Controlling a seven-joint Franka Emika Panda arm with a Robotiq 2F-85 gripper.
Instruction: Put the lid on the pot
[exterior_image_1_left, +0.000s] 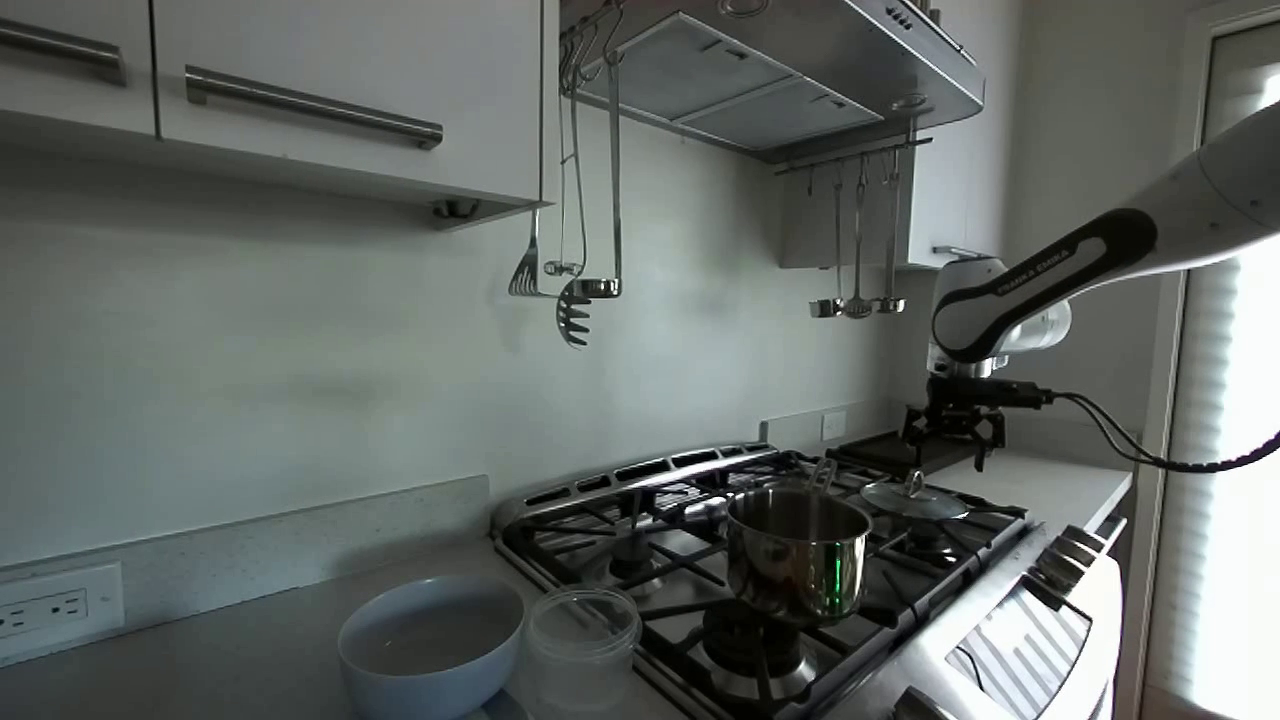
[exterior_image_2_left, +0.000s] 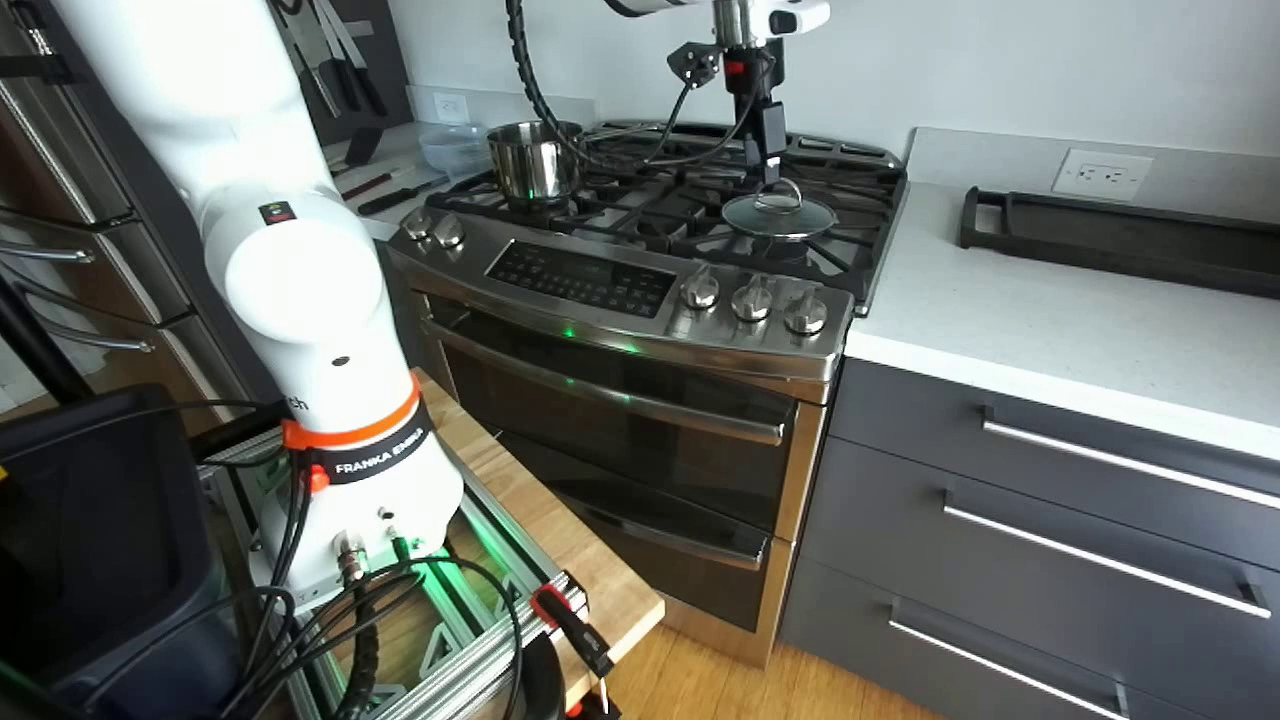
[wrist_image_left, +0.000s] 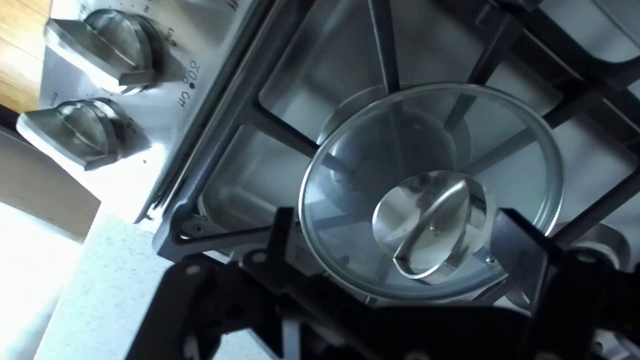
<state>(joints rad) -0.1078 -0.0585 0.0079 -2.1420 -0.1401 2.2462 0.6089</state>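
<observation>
The lid (wrist_image_left: 345, 240) is a round glass disc with a silvery metal rim and a looped metal handle (wrist_image_left: 434, 230). It lies flat, handle up, on a stove burner grate, and shows in both exterior views (exterior_image_1_left: 890, 498) (exterior_image_2_left: 745, 215). The shiny steel pot (exterior_image_1_left: 795, 570) stands uncovered on a front burner at the stove's other end (exterior_image_2_left: 535, 165). My gripper (wrist_image_left: 395, 215) is open and empty, pointing down just above the lid (exterior_image_1_left: 948, 455) (exterior_image_2_left: 768, 165). In the wrist view the handle appears between the spread fingers, nearer the right one. The pot is out of the wrist view.
A wide pale bowl (exterior_image_1_left: 370, 670) and a clear tub (exterior_image_1_left: 580, 650) stand on the counter beside the stove. A black griddle tray (exterior_image_2_left: 1130, 240) lies on the opposite counter. A range hood (exterior_image_1_left: 800, 60) and hanging utensils (exterior_image_1_left: 598, 288) are above. Stove knobs (wrist_image_left: 120, 50) line the front edge.
</observation>
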